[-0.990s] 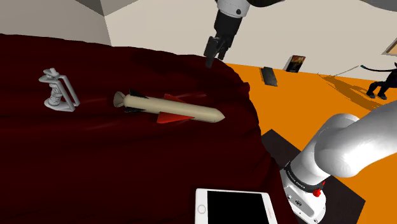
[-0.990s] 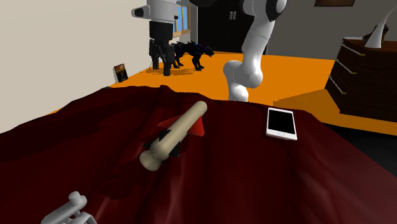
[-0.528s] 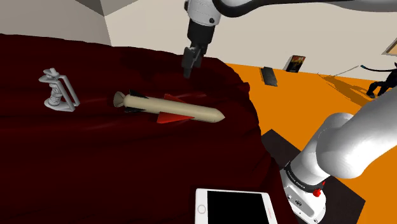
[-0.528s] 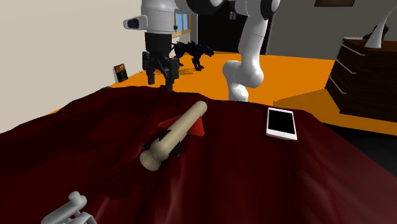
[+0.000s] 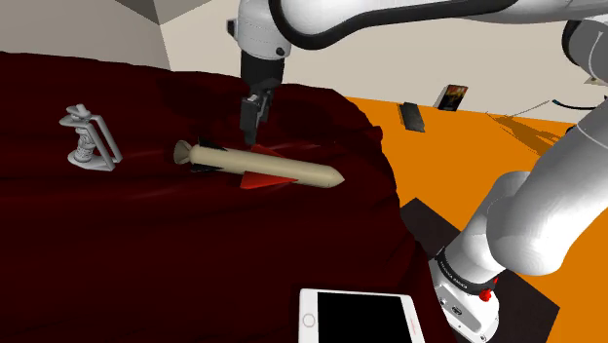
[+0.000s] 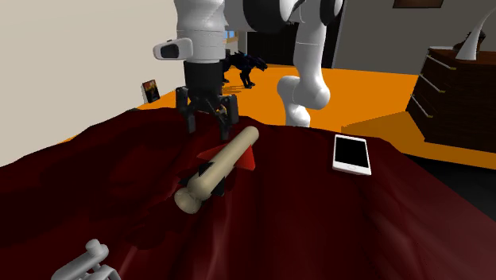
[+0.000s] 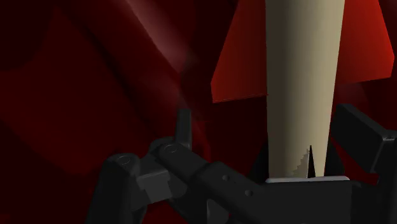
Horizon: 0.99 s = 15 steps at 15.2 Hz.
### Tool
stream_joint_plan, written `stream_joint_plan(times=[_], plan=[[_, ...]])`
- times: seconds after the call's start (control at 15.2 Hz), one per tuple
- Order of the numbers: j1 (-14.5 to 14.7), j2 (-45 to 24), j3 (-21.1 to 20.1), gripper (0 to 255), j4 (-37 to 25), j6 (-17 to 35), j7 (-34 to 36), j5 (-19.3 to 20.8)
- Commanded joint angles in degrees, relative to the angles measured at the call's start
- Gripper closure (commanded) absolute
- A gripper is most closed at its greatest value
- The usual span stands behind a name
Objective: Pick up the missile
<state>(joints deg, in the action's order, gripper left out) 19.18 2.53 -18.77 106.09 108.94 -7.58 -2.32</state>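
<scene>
Near the missile (image 5: 261, 168), the arm's (image 5: 331, 18) spread fingers (image 5: 251, 117) point down.

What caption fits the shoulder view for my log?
Open black gripper poised close above the tan, red-finned missile lying on the dark red cloth.

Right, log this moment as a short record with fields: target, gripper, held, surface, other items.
target: tan missile with red fins, lying flat, pointed end toward the shoulder view's right
gripper: black gripper, open, hovering over the missile near its red fins
held: nothing
surface: dark red cloth, draped and wrinkled
other items: white smartphone at the shoulder view's bottom edge; grey object at its left
</scene>
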Motion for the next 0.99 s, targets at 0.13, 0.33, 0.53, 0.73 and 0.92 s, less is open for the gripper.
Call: stream_joint_plan(times=[0.13, 0.33, 0.53, 0.73, 0.92], plan=[[2.6, -5.1, -2.7, 0, -3.5, 0.7, -1.3, 1.4], [2.8, -5.7, -2.9, 0, -2.5, 2.2, -1.5, 1.6], [2.9, -6.0, -2.9, 0, -0.5, 4.5, -1.4, 1.7], [2.9, -6.3, -2.9, 0, 1.1, 6.4, -1.4, 1.8], [2.9, -6.4, -2.9, 255, 1.0, 6.4, -1.3, 1.8]])
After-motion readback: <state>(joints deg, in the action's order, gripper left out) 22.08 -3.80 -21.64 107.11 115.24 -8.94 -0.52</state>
